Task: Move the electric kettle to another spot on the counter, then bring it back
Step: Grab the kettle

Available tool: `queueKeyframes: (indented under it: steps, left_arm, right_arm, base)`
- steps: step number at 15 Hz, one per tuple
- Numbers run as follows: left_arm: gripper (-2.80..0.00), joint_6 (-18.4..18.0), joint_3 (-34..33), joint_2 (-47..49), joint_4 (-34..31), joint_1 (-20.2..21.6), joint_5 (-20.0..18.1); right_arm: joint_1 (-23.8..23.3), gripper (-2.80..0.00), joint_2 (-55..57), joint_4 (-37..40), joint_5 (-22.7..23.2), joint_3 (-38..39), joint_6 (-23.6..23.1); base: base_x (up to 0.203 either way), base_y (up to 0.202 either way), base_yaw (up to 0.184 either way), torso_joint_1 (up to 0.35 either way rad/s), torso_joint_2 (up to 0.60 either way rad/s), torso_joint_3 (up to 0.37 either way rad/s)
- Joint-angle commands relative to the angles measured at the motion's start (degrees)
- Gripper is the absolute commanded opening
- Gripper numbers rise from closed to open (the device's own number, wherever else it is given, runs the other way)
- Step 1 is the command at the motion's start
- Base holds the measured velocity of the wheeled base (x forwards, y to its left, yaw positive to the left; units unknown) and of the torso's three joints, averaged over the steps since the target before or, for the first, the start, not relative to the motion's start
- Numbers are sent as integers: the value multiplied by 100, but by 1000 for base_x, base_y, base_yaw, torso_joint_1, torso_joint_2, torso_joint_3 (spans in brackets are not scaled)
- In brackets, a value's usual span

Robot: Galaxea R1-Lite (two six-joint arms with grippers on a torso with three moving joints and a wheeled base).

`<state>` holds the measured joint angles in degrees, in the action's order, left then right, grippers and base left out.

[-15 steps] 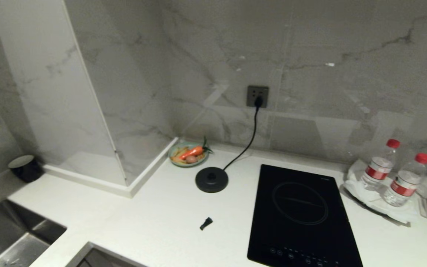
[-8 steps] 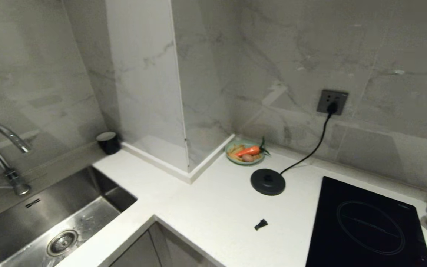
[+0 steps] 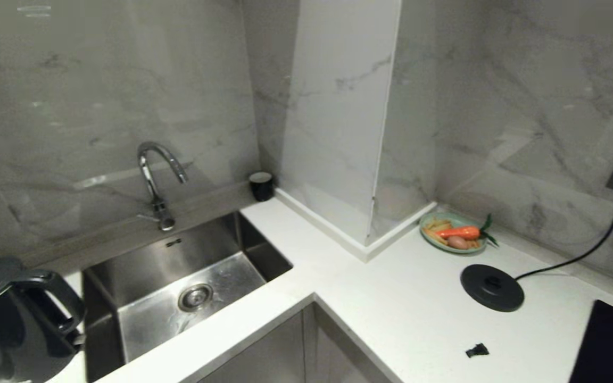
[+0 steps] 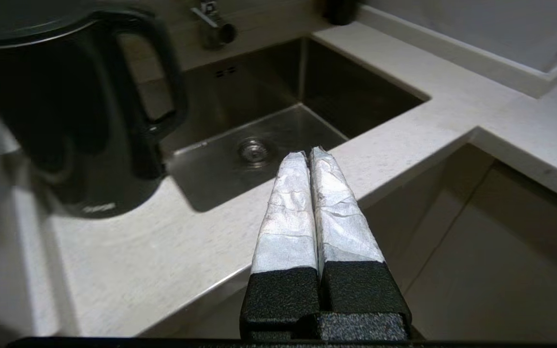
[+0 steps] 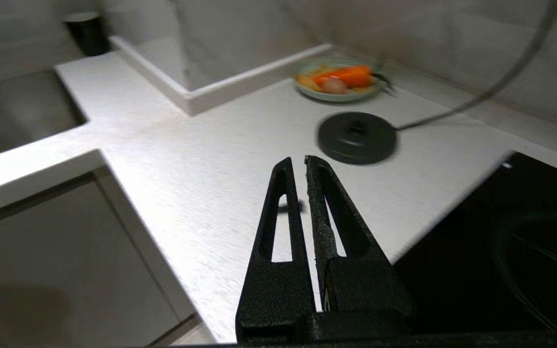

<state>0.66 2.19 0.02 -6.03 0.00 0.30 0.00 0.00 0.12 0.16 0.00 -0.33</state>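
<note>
The electric kettle [image 3: 14, 324] is a glossy black jug with a loop handle. It stands on the white counter [image 3: 391, 308] left of the sink, at the head view's lower left corner. In the left wrist view the kettle [image 4: 65, 121] rises close by, off to one side of my left gripper [image 4: 306, 153]. That gripper's taped fingers are shut with nothing between them, hovering at the counter's [image 4: 138, 251] front edge before the sink. My right gripper [image 5: 298, 162] is shut and empty over the counter [image 5: 201, 164], short of the round base disc [image 5: 357, 137].
A steel sink [image 3: 141, 319] with a faucet [image 3: 155, 181] is set into the counter. A dark cup [image 3: 261, 186] stands by the wall column. The corded base disc [image 3: 491, 287], a plate of food [image 3: 453, 234], a small black piece [image 3: 477, 350] and the cooktop [image 3: 612, 346] lie right.
The whole head view has swung left: the sink, faucet and kettle have come into view, and the water bottles and most of the cooktop have gone out. Nothing on the counter moved.
</note>
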Motion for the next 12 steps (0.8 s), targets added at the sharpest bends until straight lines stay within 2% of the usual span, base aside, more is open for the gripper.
queueKeyframes:
  steps: [1,4,10,12]
  left_arm:
    - [-280,4,0,6,-3,0,5]
    - [-280,4,0,6,-3,0,5]
    - [-280,-31,56,-2,-3,17,13]
    - [-280,54,597,284,-38,19,-30]
  right_arm:
    - [0,-280,0,-3,2,0,-2]
    - [0,-280,0,-1,1,0,-2]
    - [0,-280,0,-3,2,0,-2]
    - [0,-280,0,-3,2,0,-2]
  base:
    - [-3,-7,161,1,17,18]
    - [-1,-6,109,0,10,5]
    - [0,0,0,0,0,0]
    - [0,0,0,0,0,0]
